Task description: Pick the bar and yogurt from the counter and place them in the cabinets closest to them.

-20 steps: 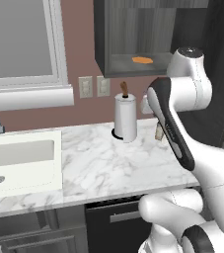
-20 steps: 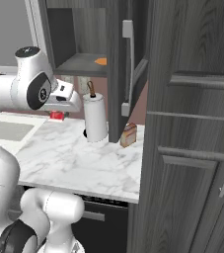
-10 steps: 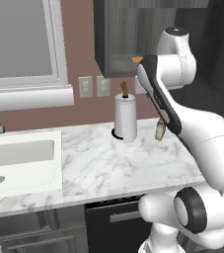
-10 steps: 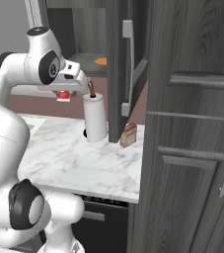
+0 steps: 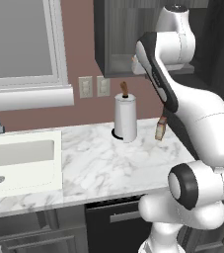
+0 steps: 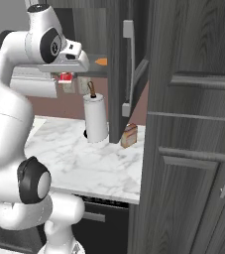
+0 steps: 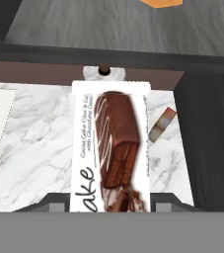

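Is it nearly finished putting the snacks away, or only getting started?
Roughly at the first half. Nothing looks put away yet. The gripper is holding the bar high above the counter, just in front of the open cabinet, whose shelf lies right ahead. Still left: set the bar inside and let go, then fetch the yogurt, the small tan-brown package on the counter just right of the paper towel roll.

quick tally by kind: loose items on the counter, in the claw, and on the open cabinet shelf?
Paper towel roll: 1
Tan-brown package: 1
Bar, in the claw: 1
Orange item on the cabinet shelf: 1
Total: 4
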Robot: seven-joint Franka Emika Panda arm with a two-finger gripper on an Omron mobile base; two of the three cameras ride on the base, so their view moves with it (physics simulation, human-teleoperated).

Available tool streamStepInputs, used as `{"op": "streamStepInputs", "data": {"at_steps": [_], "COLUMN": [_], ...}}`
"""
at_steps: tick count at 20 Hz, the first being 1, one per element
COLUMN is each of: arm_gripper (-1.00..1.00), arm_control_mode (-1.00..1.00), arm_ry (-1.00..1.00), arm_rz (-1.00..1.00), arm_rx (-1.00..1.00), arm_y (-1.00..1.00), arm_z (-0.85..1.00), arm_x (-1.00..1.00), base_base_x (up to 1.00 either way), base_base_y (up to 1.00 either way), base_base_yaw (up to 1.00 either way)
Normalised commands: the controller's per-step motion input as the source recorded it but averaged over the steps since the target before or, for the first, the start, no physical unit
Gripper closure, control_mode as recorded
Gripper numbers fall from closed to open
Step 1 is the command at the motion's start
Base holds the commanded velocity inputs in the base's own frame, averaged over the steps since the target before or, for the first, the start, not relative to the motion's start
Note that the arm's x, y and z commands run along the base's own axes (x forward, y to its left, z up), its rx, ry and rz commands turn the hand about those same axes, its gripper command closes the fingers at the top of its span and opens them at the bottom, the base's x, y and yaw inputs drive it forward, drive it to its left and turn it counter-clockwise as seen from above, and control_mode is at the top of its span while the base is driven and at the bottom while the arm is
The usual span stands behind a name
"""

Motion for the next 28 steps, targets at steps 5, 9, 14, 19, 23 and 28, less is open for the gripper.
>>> {"op": "streamStepInputs", "data": {"at_steps": [5,9,14,19,23,28], "arm_gripper": [1.0,1.0,1.0,1.0,1.0,1.0], "arm_control_mode": [-1.0,-1.0,-1.0,-1.0,-1.0,-1.0], "arm_ry": [0.0,0.0,0.0,0.0,-0.01,-0.03], "arm_rz": [0.0,0.0,0.0,0.0,0.0,0.0], "arm_rx": [0.0,0.0,0.0,0.0,0.0,0.0], "arm_y": [0.0,0.0,0.0,0.0,0.0,0.01], "arm_z": [-0.06,-0.09,0.0,0.0,0.0,0.0], "arm_x": [0.33,0.61,0.62,0.58,0.46,0.47], "base_base_x": [0.0,0.0,0.0,0.0,0.0,0.0], "base_base_y": [0.0,0.0,0.0,0.0,0.0,0.0], "base_base_yaw": [0.0,0.0,0.0,0.0,0.0,0.0]}}
